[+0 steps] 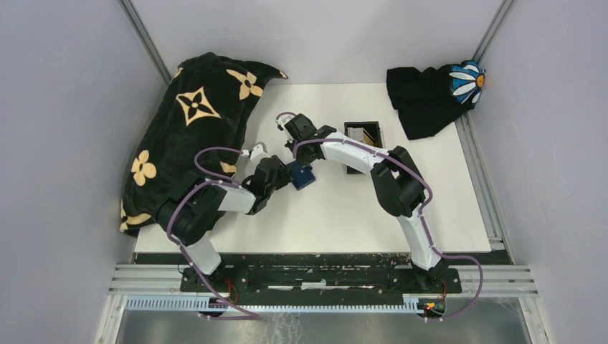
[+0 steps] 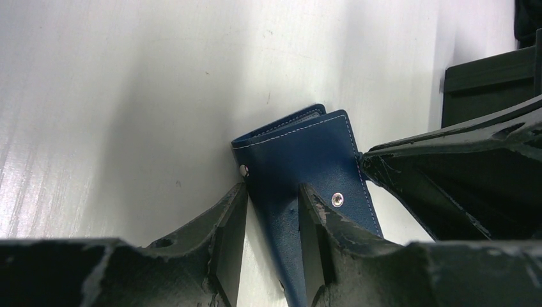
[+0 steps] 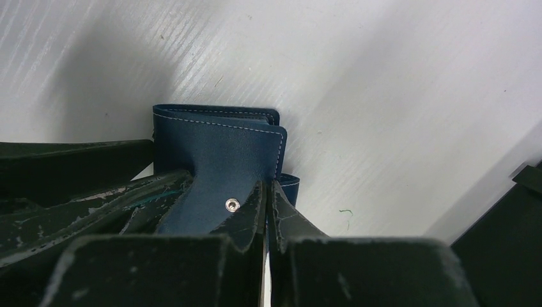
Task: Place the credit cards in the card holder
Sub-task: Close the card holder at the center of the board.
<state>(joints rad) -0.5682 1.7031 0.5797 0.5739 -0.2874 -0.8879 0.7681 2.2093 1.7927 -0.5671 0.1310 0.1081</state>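
The left gripper (image 2: 273,195) was part open at the edge of the card holder (image 2: 300,150), and the right gripper (image 3: 267,188) pinched the flap bearing a snap stud, the two tools meeting nose to nose over the white table (image 1: 337,208). The navy, white-stitched, leather-like wallet stood partly folded between them. The thin, rigid credit cards (image 1: 367,134) lay apart in a black tray (image 1: 381,132) on the right arm's side, nearer to that arm.

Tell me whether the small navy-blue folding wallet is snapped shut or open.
Unsnapped, partly open: the wallet shows both snap halves apart, left gripper part open and right gripper pinching a flap.
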